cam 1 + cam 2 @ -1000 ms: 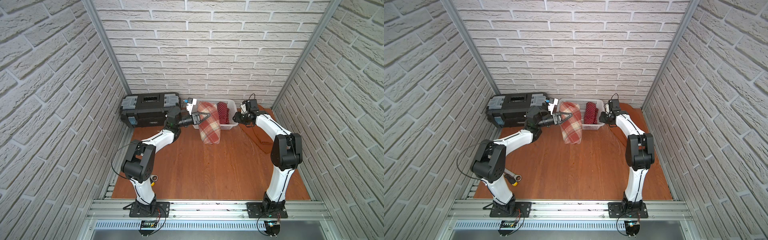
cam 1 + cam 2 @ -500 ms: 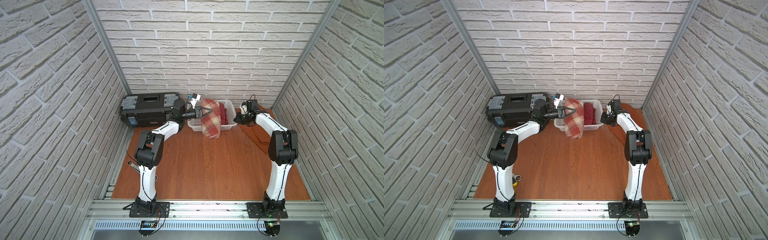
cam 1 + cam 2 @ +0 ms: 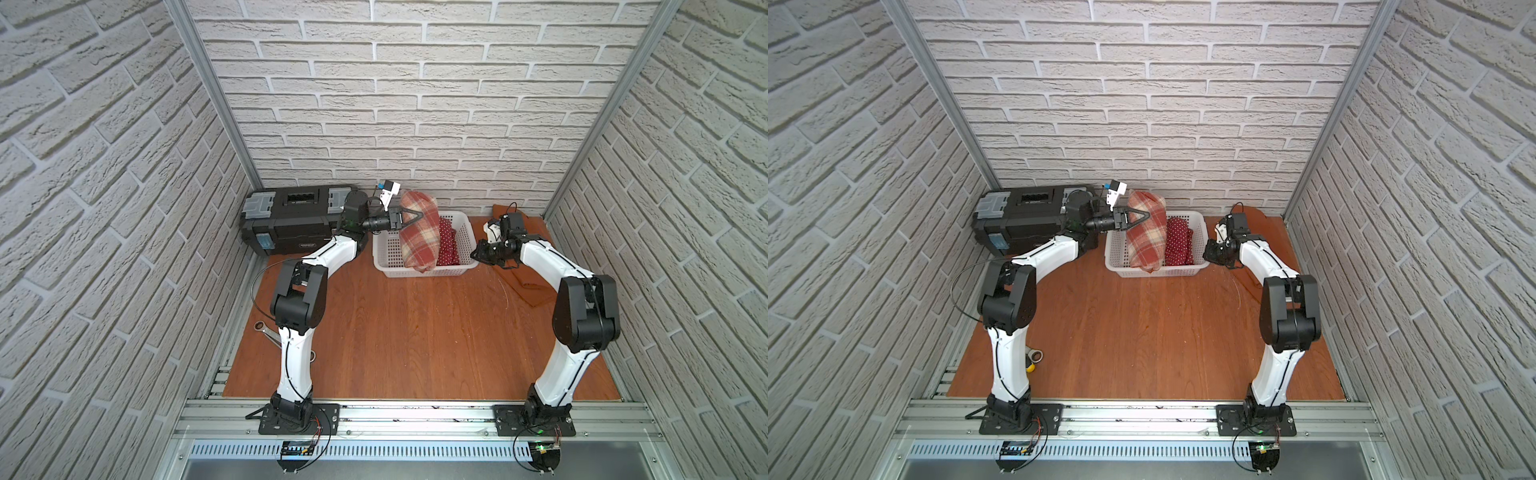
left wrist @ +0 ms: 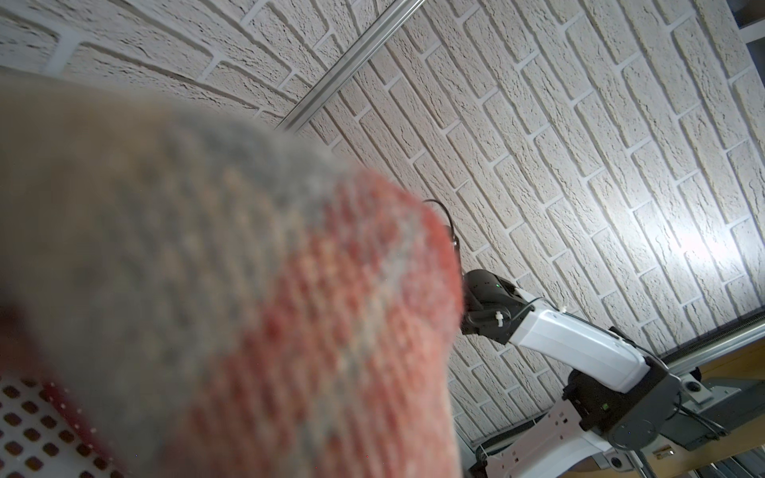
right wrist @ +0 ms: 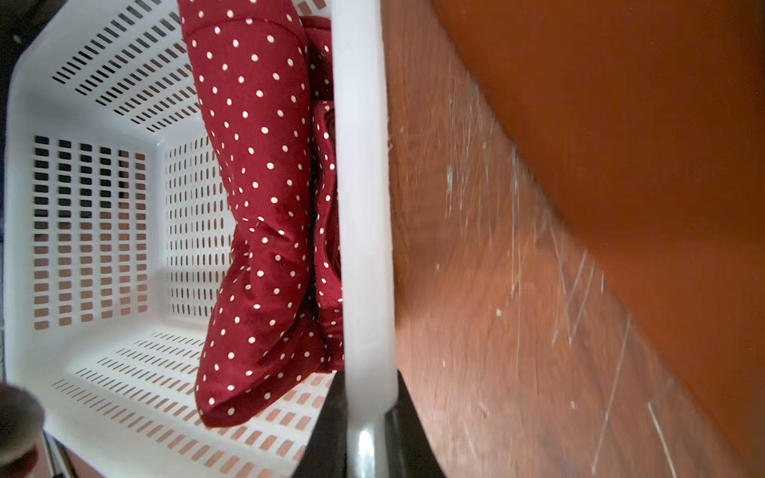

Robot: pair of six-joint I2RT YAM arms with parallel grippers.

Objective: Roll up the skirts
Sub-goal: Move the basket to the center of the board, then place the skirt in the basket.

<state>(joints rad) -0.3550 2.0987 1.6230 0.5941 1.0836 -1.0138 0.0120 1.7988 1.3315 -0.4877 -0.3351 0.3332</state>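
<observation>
The red-and-cream plaid skirt (image 3: 419,241) (image 3: 1144,241) is a roll held in the air over the white lattice basket (image 3: 424,272) (image 3: 1158,272). My left gripper (image 3: 417,216) (image 3: 1144,216) is shut on its upper part. In the left wrist view the plaid skirt (image 4: 207,310) hides the jaws. The dark red polka-dot skirt (image 3: 448,245) (image 3: 1179,245) (image 5: 256,186) lies rolled inside, against the right wall. My right gripper (image 3: 477,253) (image 3: 1208,254) (image 5: 366,418) is shut on the basket rim (image 5: 364,165). The rust-orange skirt (image 3: 528,286) (image 5: 641,124) lies spread on the floor under the right arm.
A black toolbox (image 3: 291,220) (image 3: 1025,220) stands left of the basket against the back wall. A metal wrench (image 3: 266,330) (image 3: 1036,355) lies at the floor's left edge near the left arm's base. Brick walls close in on three sides.
My left arm moved the plaid roll a little back in the air, still above the basket. My right gripper closed on the basket's rim.
</observation>
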